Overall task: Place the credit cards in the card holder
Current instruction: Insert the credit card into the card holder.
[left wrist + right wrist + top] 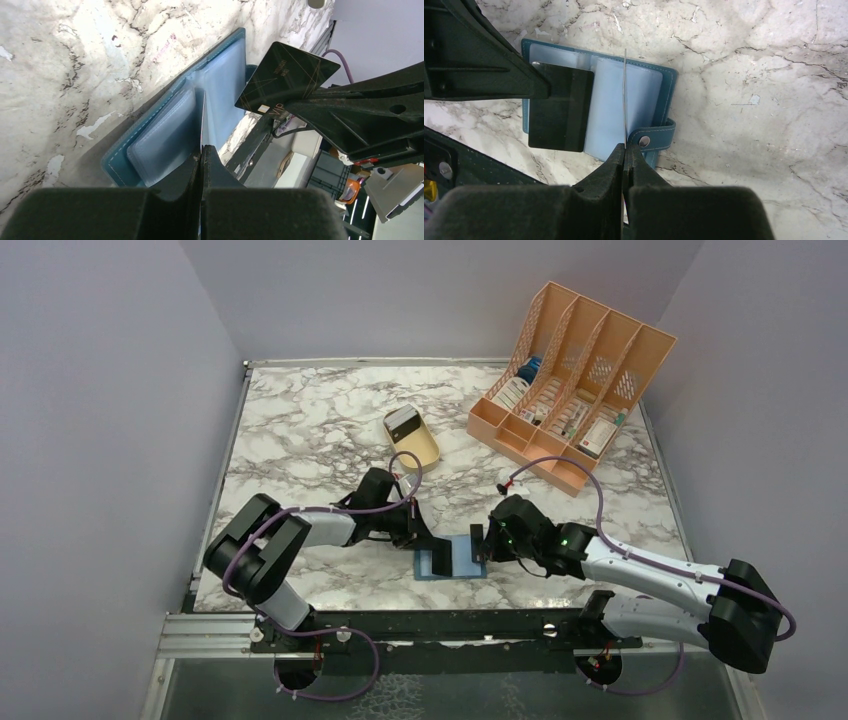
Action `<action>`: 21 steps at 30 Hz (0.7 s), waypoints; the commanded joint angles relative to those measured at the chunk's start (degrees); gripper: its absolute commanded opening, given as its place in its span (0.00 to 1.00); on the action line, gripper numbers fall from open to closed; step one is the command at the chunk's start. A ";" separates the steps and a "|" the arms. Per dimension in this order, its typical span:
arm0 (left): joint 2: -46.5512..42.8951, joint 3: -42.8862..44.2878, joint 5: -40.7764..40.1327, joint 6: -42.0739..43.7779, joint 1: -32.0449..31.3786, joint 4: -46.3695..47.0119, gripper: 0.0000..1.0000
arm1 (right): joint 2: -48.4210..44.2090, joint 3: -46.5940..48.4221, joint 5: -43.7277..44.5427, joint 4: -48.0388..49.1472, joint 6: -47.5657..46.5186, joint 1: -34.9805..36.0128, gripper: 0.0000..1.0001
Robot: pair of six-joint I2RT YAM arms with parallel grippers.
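The card holder (462, 560) lies open on the marble near the front edge, pale blue pockets up; it also shows in the left wrist view (165, 137) and the right wrist view (644, 87). My left gripper (428, 543) is shut on a black credit card (559, 110), held on edge over the holder's left half; in its own view (202, 150) the card (203, 117) is edge-on. My right gripper (481, 542) is shut on another black card with gold lines (285, 80), over the holder's right half; in its own view (625, 148) that card (625, 95) is edge-on.
A tan oval tray (424, 448) behind the arms holds a card with a pale face (403, 421). An orange slotted file rack (575, 375) with items stands at the back right. The holder's snap strap (654, 140) sticks out by my right fingers.
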 commanded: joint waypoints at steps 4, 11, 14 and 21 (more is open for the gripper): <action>2.24 1.62 1.58 0.46 -0.21 2.05 0.00 | -1.12 -1.02 1.44 0.18 0.11 -0.16 0.01; 3.77 2.16 3.07 1.15 -0.19 3.00 0.00 | -0.53 -1.06 1.08 0.21 0.20 -0.21 0.01; 4.51 2.69 3.57 1.49 -0.13 3.26 0.00 | -0.66 -1.16 1.02 0.36 0.29 -0.19 0.01; 4.76 3.37 2.11 1.87 -0.16 3.37 0.00 | -0.92 -0.90 0.89 -0.22 0.57 -0.16 0.01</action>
